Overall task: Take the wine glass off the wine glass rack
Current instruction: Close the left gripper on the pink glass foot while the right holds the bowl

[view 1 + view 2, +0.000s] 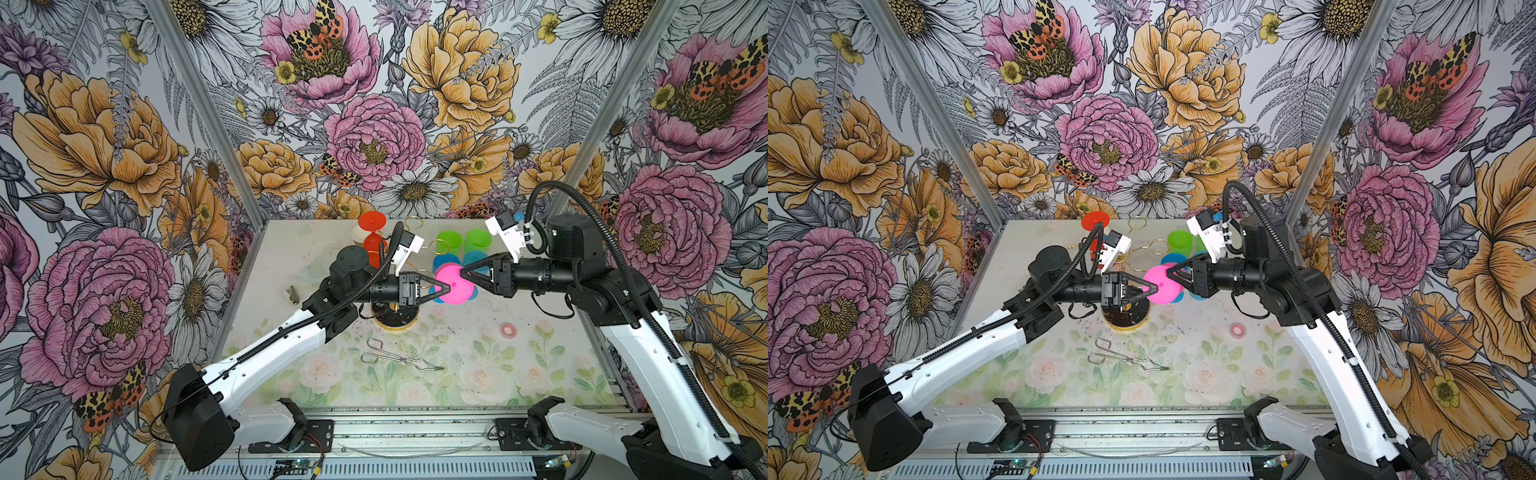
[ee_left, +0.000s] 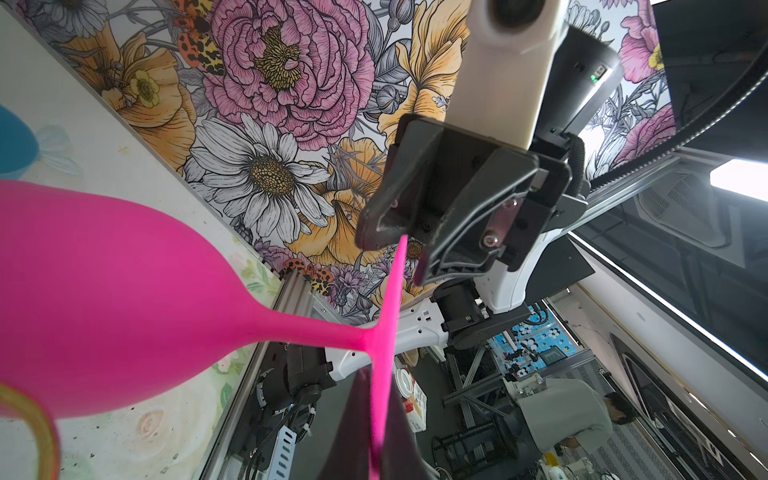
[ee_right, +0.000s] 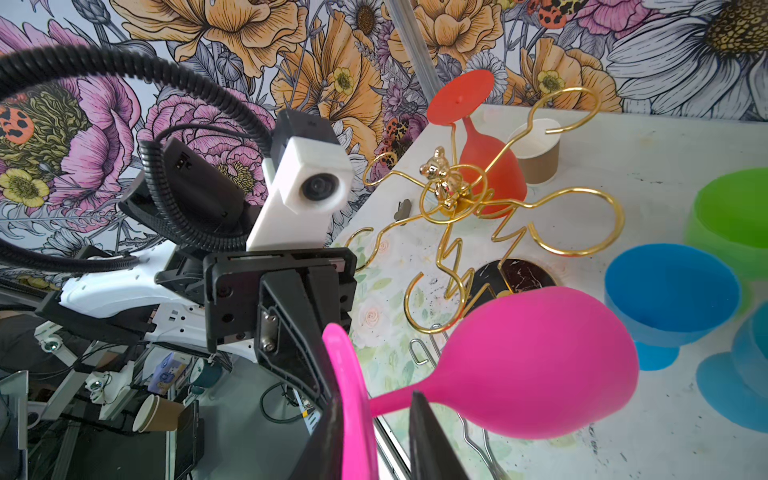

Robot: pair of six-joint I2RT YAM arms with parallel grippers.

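Right wrist view: wine glass (image 3: 536, 365) hangs just beside the wine glass rack (image 3: 457, 195), left pincer (image 1: 444, 289) clamped on its foot, right pincer (image 3: 374, 401) parted around it; probably light, slick, so grip the foot's rim.

Floral walls (image 1: 374, 137) — rose-print tbl (image 1: 478, 386)

We held our left arm (image 1: 266, 353), white-shelled with black joints, raised from its base and angled inward, forearm level. Our right arm (image 1: 636, 345), of the same build, mirrored it, so the two met tip to tip over the middle. Our black two-fingered left gripper (image 1: 445, 288) was clamped on the flat foot of the pink plastic wine glass (image 1: 459, 293). Our black right gripper (image 1: 462, 272) had its jaws parted, straddling that foot's rim with a gap showing.
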